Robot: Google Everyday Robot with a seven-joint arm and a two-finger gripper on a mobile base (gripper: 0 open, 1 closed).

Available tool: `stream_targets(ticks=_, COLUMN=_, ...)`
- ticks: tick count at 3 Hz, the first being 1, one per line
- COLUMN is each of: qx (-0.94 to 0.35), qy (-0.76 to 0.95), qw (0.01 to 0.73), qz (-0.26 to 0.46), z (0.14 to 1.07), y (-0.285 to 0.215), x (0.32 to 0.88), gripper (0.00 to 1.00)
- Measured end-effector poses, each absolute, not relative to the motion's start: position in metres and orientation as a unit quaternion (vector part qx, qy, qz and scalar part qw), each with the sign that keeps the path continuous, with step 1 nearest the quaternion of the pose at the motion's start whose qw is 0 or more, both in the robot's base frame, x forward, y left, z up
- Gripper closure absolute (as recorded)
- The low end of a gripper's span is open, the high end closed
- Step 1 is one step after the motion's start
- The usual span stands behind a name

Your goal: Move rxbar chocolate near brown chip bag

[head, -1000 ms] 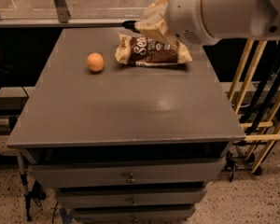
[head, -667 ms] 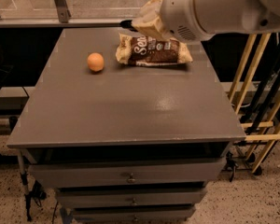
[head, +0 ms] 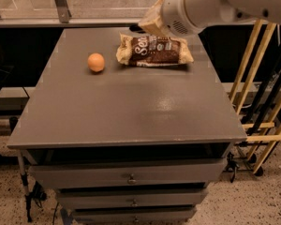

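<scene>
Rxbar chocolate [head: 134, 28] shows only as a small dark sliver held up above the table [head: 126, 111], near the upper left corner of the brown chip bag [head: 154, 51] and right up against the gripper [head: 149, 25]. Most of it is hidden from where I stand. The gripper, a pale tan shape, hangs well above the table near the bag, at the end of a thick white arm [head: 201, 3] that reaches in from the upper right. The claw is clamped on the bar, though the arm's bulk and the dim light cover most of that spot. The bag lies flat near the far right part of the tabletop with its white lettering facing up and its tan ends pointing left and right. An orange [head: 96, 62] sits to the left of the bag, apart from it, roughly level with the bag's nearer edge. The grey tabletop tops a cabinet of drawers [head: 131, 177] with small metal pulls. To the right of the cabinet stands a pale wooden rack [head: 253, 78] on the speckled floor, and beyond the table's far edge runs a window frame.
</scene>
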State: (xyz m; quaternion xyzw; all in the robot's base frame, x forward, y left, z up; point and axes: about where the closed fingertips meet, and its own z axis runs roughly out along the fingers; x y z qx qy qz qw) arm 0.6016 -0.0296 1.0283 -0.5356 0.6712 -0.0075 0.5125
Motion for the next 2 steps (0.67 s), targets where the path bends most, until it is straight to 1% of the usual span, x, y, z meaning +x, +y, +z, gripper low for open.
stream_targets(ticks=1, qx=-0.535, qy=0.689, qw=0.489, qz=0.005, z=1.004, y=-0.025, x=0.65, gripper=1.0)
stream_targets(ticks=2, qx=-0.532, qy=0.702, qw=0.474, qz=0.01, z=0.988, y=-0.025, x=0.674, gripper=1.0)
